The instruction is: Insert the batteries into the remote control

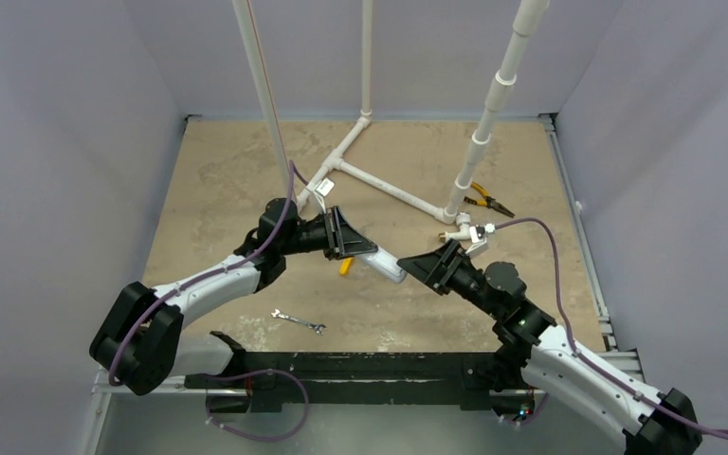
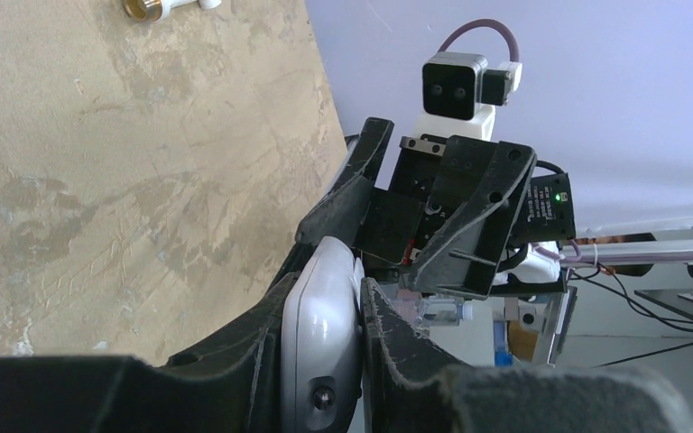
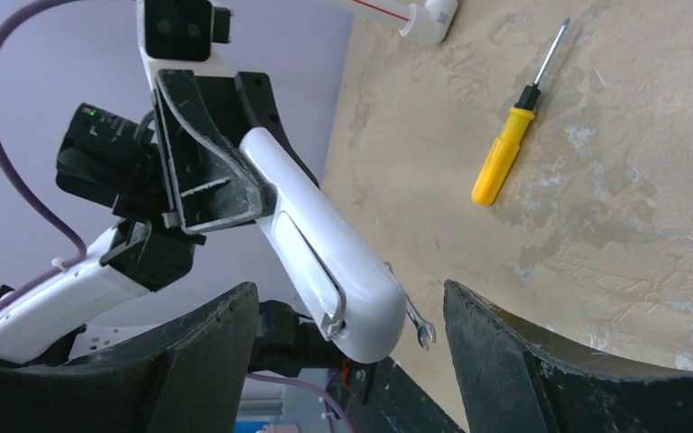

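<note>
The slim white plastic oblong remote control (image 3: 325, 244) hangs above the tan desk (image 1: 218, 190), one end clamped in the left end effector (image 1: 346, 235). Its free end lies between the wide-apart jaws of the right end effector (image 1: 428, 264), with gaps on both sides. Below lie a yellow-handled screwdriver (image 3: 503, 155) and a small silver wrench (image 1: 299, 321). A white pipe frame (image 1: 379, 180) stands behind. Black fingers (image 2: 397, 352) hide the clamped end, and the button face cannot be made out.

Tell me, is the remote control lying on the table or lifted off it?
Lifted off: the left pincer clamps one end of the remote control, whose free end hangs in the air above the table.
</note>
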